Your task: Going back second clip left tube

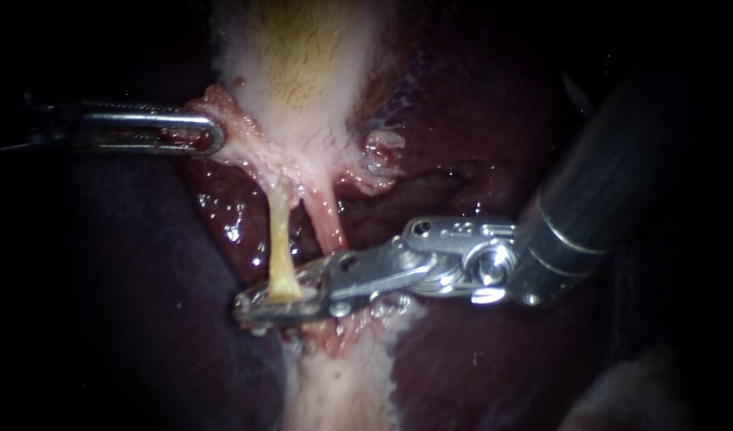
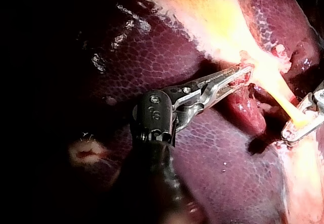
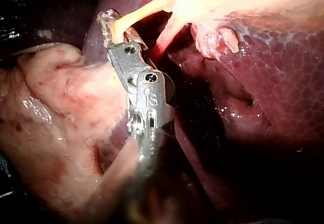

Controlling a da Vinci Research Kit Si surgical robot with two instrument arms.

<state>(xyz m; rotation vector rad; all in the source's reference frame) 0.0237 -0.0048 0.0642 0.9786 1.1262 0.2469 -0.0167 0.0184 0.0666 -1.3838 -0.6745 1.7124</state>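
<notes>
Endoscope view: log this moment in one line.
left instrument: jaws shut on tissue below the gallbladder | right instrument: tip at lower end of the left tube

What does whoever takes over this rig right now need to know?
Left instrument: shut on the frayed pale pink tissue below the yellowish gallbladder, pulling it sideways.
Right instrument: tip around the lower end of the thin yellow left tube; whether it grips cannot be told.
The pink right tube stands free beside it.
Done: no clip shows clearly.
Left: confirm the clip, then probably back the right instrument off.
</notes>
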